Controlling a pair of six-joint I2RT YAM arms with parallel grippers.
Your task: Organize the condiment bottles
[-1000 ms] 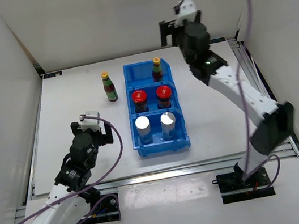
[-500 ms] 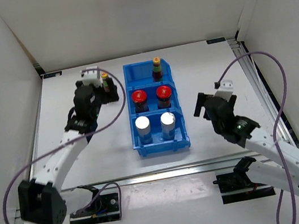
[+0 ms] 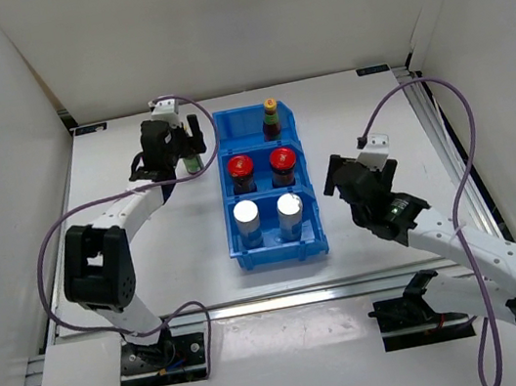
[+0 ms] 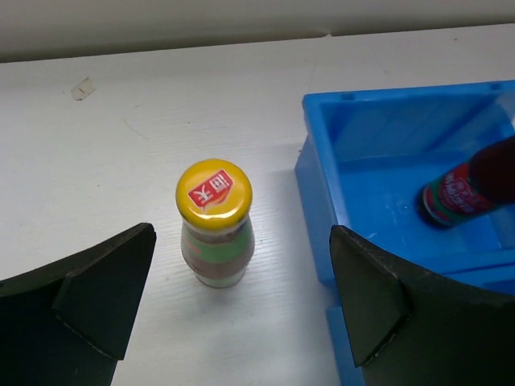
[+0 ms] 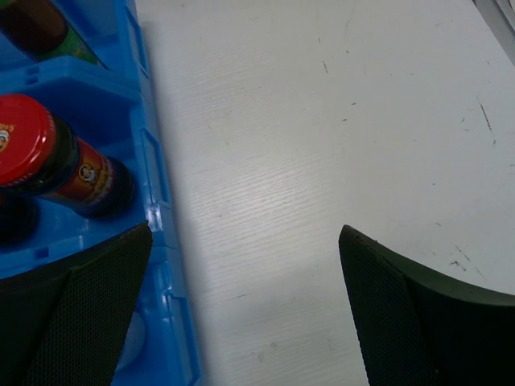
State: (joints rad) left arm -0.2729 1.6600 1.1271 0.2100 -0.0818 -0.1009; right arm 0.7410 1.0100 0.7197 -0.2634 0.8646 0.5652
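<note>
Yellow-capped bottle (image 4: 214,223) stands untouched between the wide-spread left gripper (image 4: 241,314) fingers.

White table (image 3: 353,108), matte, faintly scuffed and scratched. Enclosed by 3 plain white wall panels (image 3: 210,23): left, rear, right. Aluminium rails (image 3: 435,124) fitted along right and near edges. Lit evenly from above; soft shadows cast.

three views: one overhead, two close wrist cameras
the top camera looks down over the whole tabletop (image 3: 354,117) from the near side. the left wrist view sits close at the far left, the right wrist view close at the right; all share the blue bin (image 3: 279,249).
</note>
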